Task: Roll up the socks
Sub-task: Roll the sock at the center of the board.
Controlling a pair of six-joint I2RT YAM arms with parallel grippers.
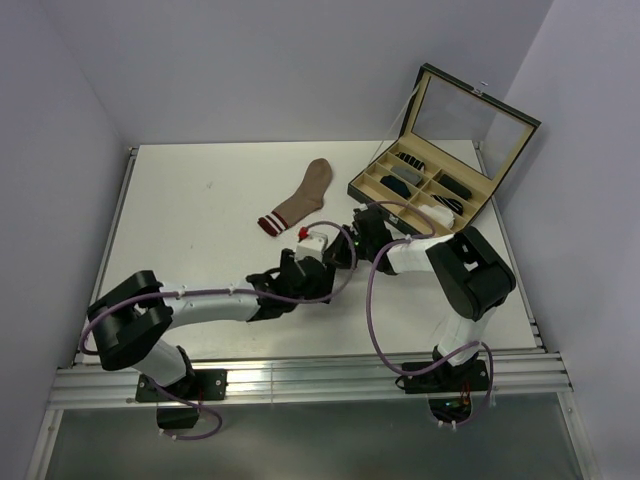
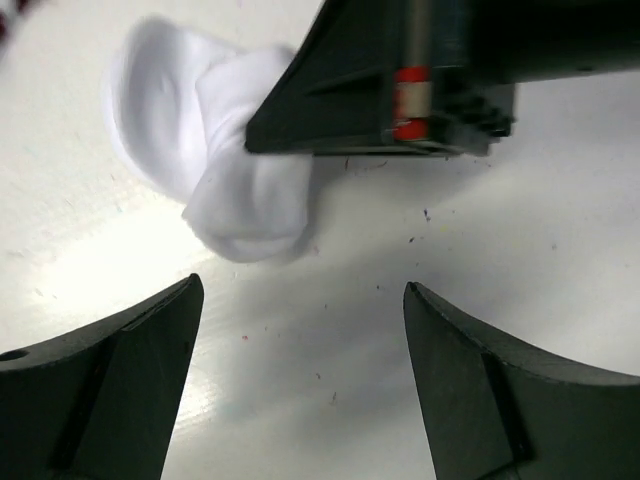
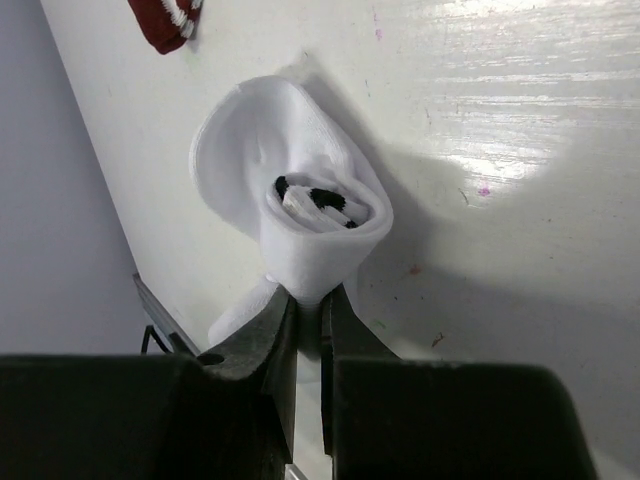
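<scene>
Socks: white sock [image 3: 300, 215] sits bunched into a loose roll on the worktop [image 1: 200, 220], with its dark cuff stripes tucked into the core; tan sock [image 1: 305, 200] lies flat and unrolled farther back, near the box [image 1: 380, 200].
Right pincer [image 3: 310, 300]: pressed together on the near fold of the white sock's outer layer.
Left pincer [image 2: 302, 285]: spread wide, holding nothing, hovering just beside the roll.
Handling: light, soft, limp knit; the roll will likely spring loose if let go, and it should slide easily on the smooth surface.
Where to grip: probably the outer lip, so it can be stretched over the core; a thin pinch may slip off.
Progress: first roll looks nearly formed; second not begun.
</scene>
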